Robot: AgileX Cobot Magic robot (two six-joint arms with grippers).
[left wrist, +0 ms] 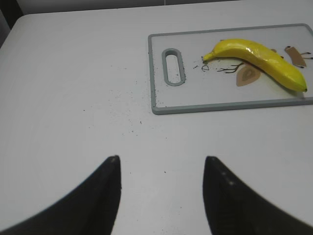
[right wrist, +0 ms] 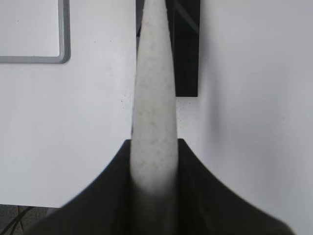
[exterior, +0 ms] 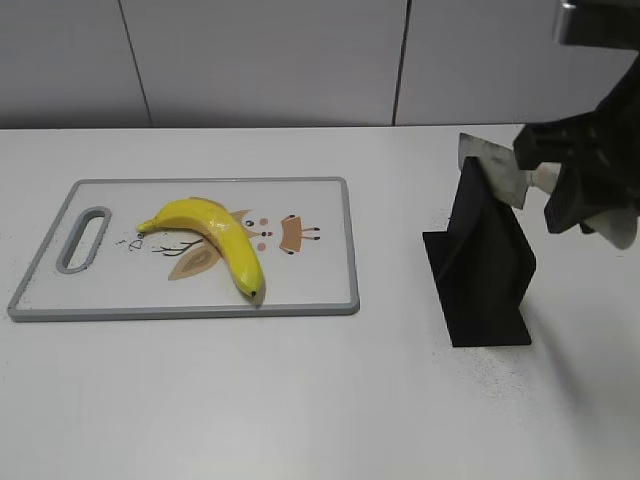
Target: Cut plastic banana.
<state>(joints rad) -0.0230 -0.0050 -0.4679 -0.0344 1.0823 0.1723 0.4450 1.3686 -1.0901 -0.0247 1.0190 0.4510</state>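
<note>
A yellow plastic banana (exterior: 215, 228) lies whole on a white cutting board with a grey rim (exterior: 200, 312); both also show in the left wrist view, banana (left wrist: 259, 58) and board (left wrist: 161, 103). My right gripper (exterior: 560, 190) is shut on the pale handle of a knife (right wrist: 154, 98), with its grey blade (exterior: 495, 165) just above the black knife stand (exterior: 485, 270). My left gripper (left wrist: 161, 164) is open and empty over bare table, in front of the board's handle end. The left arm is out of the exterior view.
The knife stand (right wrist: 188, 49) sits right of the board on the white table. The board's near right corner (right wrist: 61, 49) shows in the right wrist view. A grey wall runs behind the table.
</note>
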